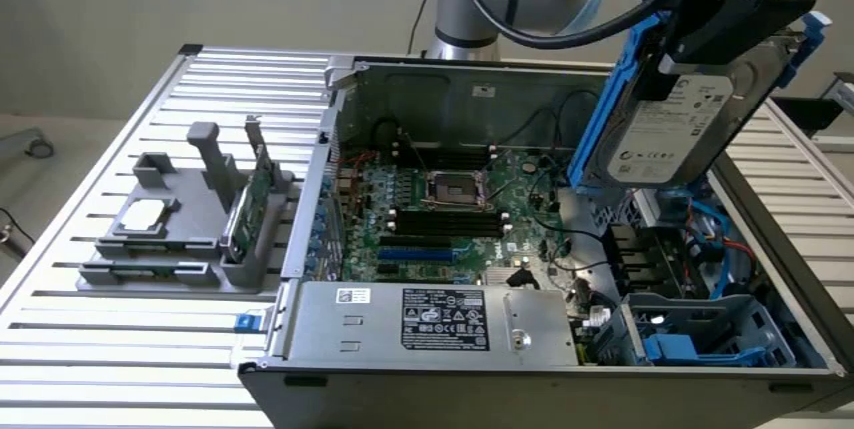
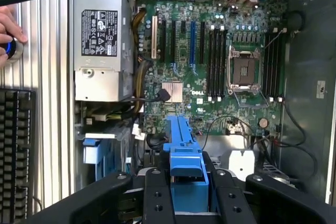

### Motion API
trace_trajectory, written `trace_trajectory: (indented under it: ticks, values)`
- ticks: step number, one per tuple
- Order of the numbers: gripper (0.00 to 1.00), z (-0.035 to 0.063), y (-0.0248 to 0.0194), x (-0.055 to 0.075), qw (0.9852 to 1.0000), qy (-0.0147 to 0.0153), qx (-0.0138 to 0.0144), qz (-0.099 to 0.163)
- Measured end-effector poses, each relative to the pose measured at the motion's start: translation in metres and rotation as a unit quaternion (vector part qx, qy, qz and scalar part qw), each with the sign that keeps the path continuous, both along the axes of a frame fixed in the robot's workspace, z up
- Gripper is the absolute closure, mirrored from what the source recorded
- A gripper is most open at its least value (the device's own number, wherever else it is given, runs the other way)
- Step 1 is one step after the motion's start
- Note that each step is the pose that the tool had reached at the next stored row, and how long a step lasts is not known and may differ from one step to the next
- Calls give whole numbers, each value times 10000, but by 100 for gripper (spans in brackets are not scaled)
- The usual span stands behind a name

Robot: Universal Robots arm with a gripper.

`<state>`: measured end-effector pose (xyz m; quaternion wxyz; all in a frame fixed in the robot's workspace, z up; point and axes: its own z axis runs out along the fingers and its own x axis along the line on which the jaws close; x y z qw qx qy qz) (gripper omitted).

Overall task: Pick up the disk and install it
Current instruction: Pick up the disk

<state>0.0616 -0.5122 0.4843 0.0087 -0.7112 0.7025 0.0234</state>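
**Carrying step, with the pick-up done.** The gripper (image 1: 701, 49) was clamped across the disk (image 1: 667, 134). The disk hung tilted, label outward, above the open computer case (image 1: 467, 84) at the exterior view's right, over the drive bays (image 1: 707, 334). We judged installation not yet begun, as no rail sat in a bay. Seating would call for squaring the blue rails (image 2: 181, 140) with a bay's mouth. Room was free above the case. Lower down, the case's side wall, blue cables (image 1: 727, 224) and the power supply (image 1: 427, 319) crowded the bays. A person's hand (image 2: 8, 24) lay near a keyboard (image 2: 16, 150) on the desk (image 1: 134, 349).
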Motion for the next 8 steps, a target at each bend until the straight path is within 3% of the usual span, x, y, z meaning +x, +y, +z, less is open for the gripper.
trace_trajectory:
  ticks: [8]
  values:
    - [67, 0, -277, 127, 10000, 0, -1, 0]
